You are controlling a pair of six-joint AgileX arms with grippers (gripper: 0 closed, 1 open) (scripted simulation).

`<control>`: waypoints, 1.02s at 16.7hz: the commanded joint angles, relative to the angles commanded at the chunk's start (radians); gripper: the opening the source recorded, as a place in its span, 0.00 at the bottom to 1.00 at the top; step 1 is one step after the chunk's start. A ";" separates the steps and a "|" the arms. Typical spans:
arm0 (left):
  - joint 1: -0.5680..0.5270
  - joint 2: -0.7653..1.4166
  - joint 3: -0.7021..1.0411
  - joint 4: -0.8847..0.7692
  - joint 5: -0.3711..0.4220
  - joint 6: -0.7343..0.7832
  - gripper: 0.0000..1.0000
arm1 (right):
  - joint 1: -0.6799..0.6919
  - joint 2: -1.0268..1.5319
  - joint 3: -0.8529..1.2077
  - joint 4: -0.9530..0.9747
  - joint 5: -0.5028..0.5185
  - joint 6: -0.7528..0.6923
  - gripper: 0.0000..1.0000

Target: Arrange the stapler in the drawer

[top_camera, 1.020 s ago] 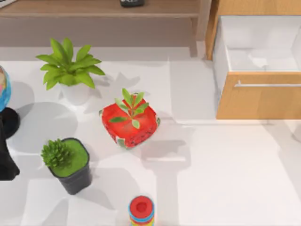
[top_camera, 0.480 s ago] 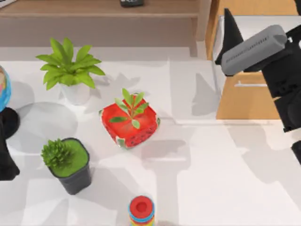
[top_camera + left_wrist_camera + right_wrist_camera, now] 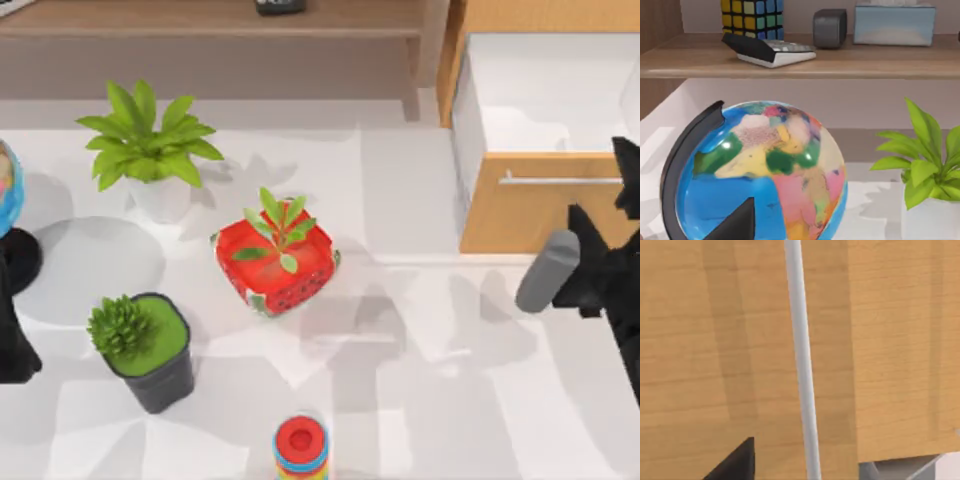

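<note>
Stapler (image 3: 547, 284) not in sight; right gripper (image 3: 585, 275) near the worktop's right edge, just in front of the drawer (image 3: 540, 205). Drawer pulled open, white interior bare, silver handle (image 3: 802, 360) close before the right wrist camera. Right arm angles in from the right edge. Left arm parked at the left edge beside the globe (image 3: 760, 170); its gripper's state: cannot tell.

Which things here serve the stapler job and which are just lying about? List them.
Job:
- stapler, not in sight
- drawer, open

Lying about:
- globe
- white-potted plant
- red pot
- black pot
- ring stack
- left hand, idle at the table's left
</note>
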 joint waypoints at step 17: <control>0.000 0.000 0.000 0.000 0.000 0.000 1.00 | -0.090 0.071 0.078 -0.072 -0.003 -0.063 1.00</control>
